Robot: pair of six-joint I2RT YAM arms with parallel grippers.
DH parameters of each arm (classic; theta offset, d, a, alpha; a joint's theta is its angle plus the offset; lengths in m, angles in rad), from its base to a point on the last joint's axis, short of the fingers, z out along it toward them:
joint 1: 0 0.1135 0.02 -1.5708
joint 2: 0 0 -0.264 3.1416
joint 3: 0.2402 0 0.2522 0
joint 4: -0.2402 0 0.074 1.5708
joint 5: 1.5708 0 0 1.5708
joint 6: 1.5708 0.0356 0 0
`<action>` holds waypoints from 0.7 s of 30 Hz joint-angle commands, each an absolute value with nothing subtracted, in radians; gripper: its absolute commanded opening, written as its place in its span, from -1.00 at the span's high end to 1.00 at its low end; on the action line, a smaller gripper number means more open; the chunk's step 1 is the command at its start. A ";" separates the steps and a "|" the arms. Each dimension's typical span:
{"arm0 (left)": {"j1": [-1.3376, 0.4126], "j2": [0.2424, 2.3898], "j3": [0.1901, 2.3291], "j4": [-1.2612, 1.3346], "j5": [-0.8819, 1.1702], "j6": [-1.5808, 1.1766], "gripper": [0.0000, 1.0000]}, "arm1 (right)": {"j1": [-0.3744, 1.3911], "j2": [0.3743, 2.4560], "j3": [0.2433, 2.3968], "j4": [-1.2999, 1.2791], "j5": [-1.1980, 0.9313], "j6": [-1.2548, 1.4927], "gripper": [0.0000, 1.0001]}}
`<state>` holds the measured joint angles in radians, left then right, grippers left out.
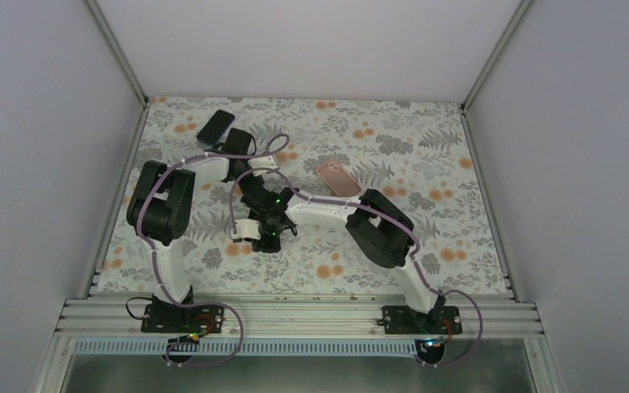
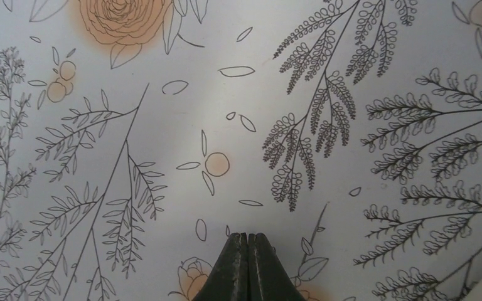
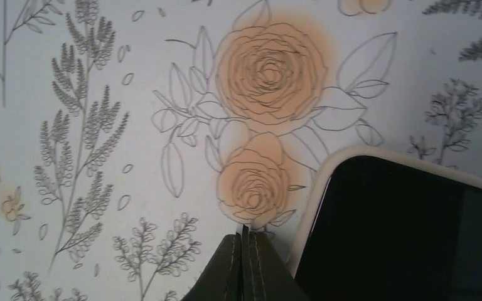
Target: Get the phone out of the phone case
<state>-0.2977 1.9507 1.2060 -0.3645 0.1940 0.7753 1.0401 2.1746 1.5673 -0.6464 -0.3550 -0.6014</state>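
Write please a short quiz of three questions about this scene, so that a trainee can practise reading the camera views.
1. True or false: the right gripper is shut on the cased phone.
2. In the top view, what colour is the flat item lying by the right arm? A) green B) pink C) blue
3. Fill in: in its wrist view, the left gripper is ____ (open or shut).

Key
1. False. Its fingers are closed on nothing; the phone lies beside them on the cloth.
2. B.
3. Shut, with nothing between the fingers.
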 commanded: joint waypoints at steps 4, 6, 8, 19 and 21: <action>-0.296 1.980 1.154 -0.383 0.122 0.817 0.95 | 0.932 2.107 1.450 -0.526 -0.180 -0.523 0.93; -0.295 1.980 1.143 -0.403 0.123 0.829 0.96 | 0.892 2.075 1.416 -0.519 -0.170 -0.520 0.93; -0.295 1.967 1.116 -0.411 0.124 0.842 0.95 | 0.853 2.037 1.380 -0.525 -0.167 -0.529 0.93; -0.291 1.873 1.068 -0.440 0.166 0.823 0.95 | 0.764 1.855 1.294 -0.621 -0.195 -0.610 0.57; -0.286 1.845 1.072 -0.413 0.139 0.799 0.90 | 0.764 1.837 1.310 -0.636 -0.213 -0.623 -0.34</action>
<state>-0.2935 1.8771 1.1019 -0.3305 0.1646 0.8242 0.7498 1.8996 1.2995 -0.5999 -0.1867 -0.5819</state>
